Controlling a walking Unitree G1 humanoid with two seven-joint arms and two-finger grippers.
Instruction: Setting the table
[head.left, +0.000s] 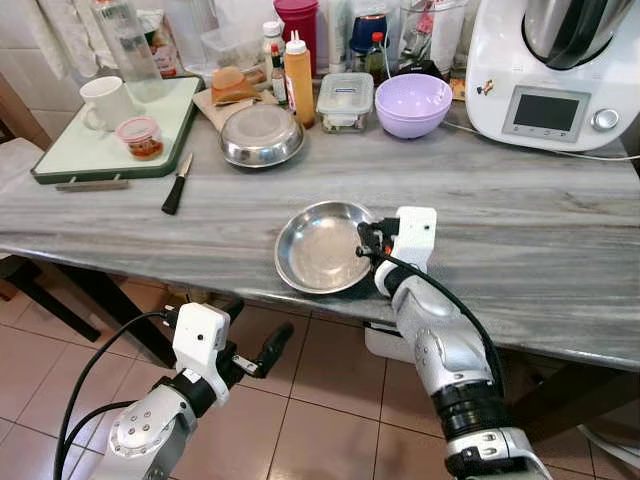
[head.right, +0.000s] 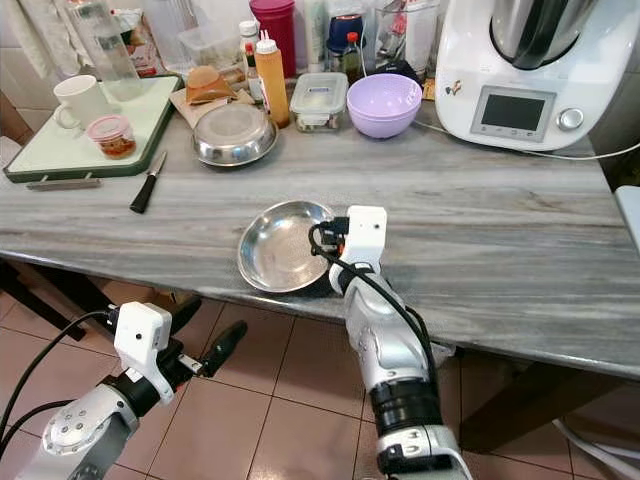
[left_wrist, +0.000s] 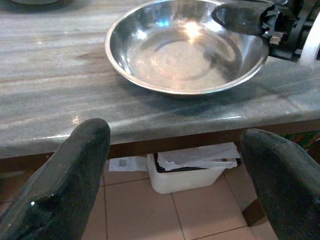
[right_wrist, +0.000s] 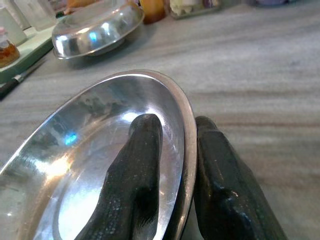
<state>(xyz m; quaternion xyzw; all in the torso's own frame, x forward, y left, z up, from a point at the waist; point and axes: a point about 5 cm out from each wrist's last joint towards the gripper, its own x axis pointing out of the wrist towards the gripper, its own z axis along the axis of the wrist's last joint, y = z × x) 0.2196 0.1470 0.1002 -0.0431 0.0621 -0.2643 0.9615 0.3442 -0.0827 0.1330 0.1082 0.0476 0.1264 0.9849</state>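
— So why is the right gripper (right_wrist: 175, 165) pinching the shallow round steel plate's (head.left: 322, 247) rim?

— Probably it's placing it by the grey marble table's (head.left: 520, 240) front edge. The left gripper (head.left: 262, 350) is hanging open below.

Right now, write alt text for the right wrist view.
The right gripper pinches the rim of a shallow steel plate, one black finger inside and one outside, on a grey marble table. Behind lies an upturned steel bowl.
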